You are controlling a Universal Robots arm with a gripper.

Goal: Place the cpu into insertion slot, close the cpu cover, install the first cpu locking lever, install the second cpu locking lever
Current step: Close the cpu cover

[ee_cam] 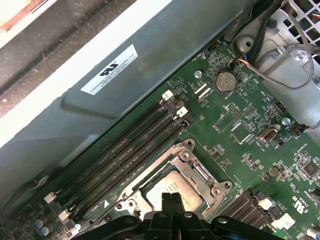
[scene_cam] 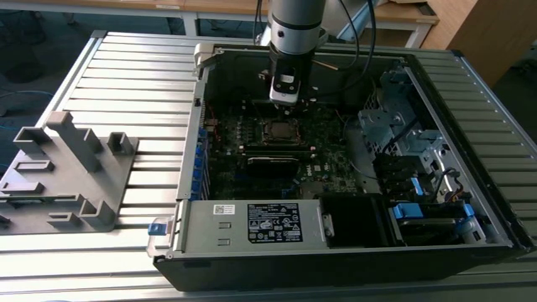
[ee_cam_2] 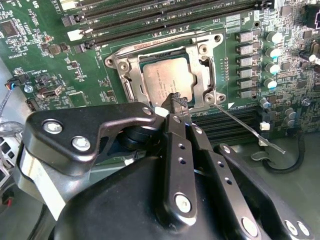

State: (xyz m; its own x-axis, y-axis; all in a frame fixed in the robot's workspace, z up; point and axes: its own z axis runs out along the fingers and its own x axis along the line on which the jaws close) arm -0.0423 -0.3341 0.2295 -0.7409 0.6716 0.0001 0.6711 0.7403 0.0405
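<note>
Mid-board on the green motherboard (ee_cam_2: pixel 40 45), we see the thin silvery cpu cover (ee_cam_2: pixel 202 70) lying flat over the dull grey cpu (ee_cam_2: pixel 165 82) seated in the insertion slot (ee_cam_2: pixel 141 65). The gripper (ee_cam_2: pixel 177 104), fingers (ee_cam_2: pixel 176 145) pinched together, sits over the middle of the cover's edge, away from the slim wire locking lever (ee_cam_2: pixel 250 131); we would press that probably springy rod low and steadily.

Grey fixture (scene_cam: pixel 71 176) (on slatted table (scene_cam: pixel 126 75)) beside computer case (scene_cam: pixel 336 272).

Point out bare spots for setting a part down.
Bare slatted table lies between the grey fixture and the computer case, and beyond the fixture beside the case. Inside the case it is crowded: the gripper hangs over the cpu cover, with cables and drive bays at the exterior view's right.
</note>
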